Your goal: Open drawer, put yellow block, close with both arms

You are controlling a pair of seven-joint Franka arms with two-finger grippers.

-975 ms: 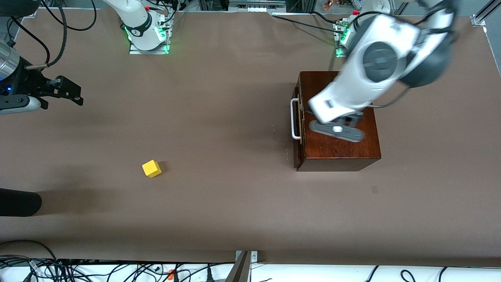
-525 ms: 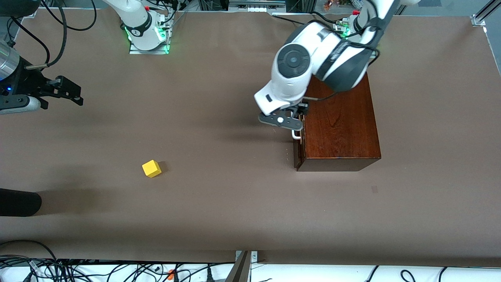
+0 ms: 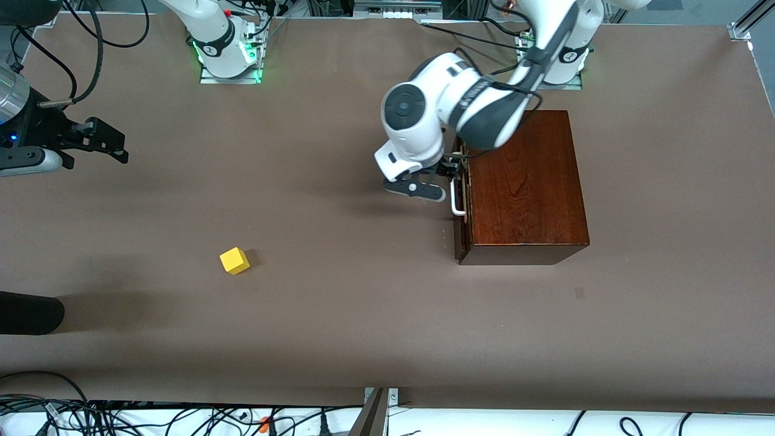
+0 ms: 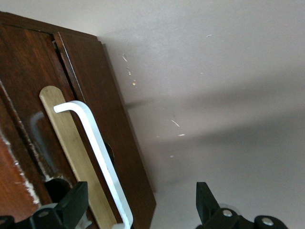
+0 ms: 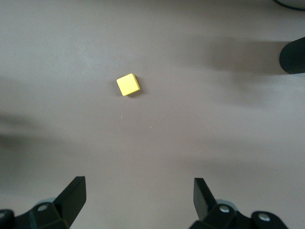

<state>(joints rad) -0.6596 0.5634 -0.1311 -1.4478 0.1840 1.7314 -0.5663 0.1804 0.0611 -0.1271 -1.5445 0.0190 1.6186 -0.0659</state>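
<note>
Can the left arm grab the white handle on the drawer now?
Probably yes. The left gripper is right at the drawer's handle with its jaws open wide, one on each side of the bar, and nothing sits between them and it.

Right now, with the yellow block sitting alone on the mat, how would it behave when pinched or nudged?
The yellow block looks rigid, with flat faces, so it should rest steadily and slide, not roll. Being small, it is probably light and may skid or twist if a pincer finger touches one side first. Its plain faces might be slightly slippery.
</note>
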